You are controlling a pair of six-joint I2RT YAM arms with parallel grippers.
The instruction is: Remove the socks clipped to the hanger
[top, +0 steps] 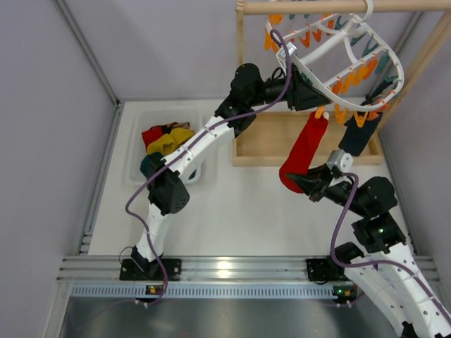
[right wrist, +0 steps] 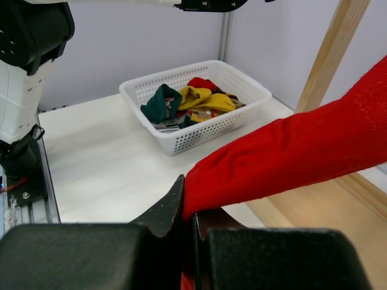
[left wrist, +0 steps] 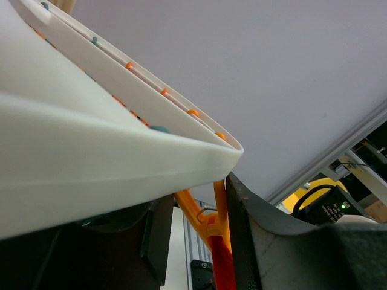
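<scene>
Right jaws are clamped on the red sock (right wrist: 290, 154), which hangs from the hanger (left wrist: 91, 157) above them. Beyond them on the desk (right wrist: 109, 157), a white basket (right wrist: 181, 144) holds teal, yellow and red socks (right wrist: 202, 99). Left jaws straddle the orange clip under the hanger rim; grip indeterminate, tips hidden.

The hanger (left wrist: 91, 151) is smooth white plastic with a soft sheen. The clip (left wrist: 205, 220) under its rim is glossy orange plastic. Below the hanger, the red sock (right wrist: 302, 145) is matt, finely knitted cloth. The stand (right wrist: 335, 48) carrying the hanger is pale wood. Left of the hanger, the basket (right wrist: 199, 130) is perforated white plastic, and the table (right wrist: 109, 163) looks matt white, perhaps faintly grained.
</scene>
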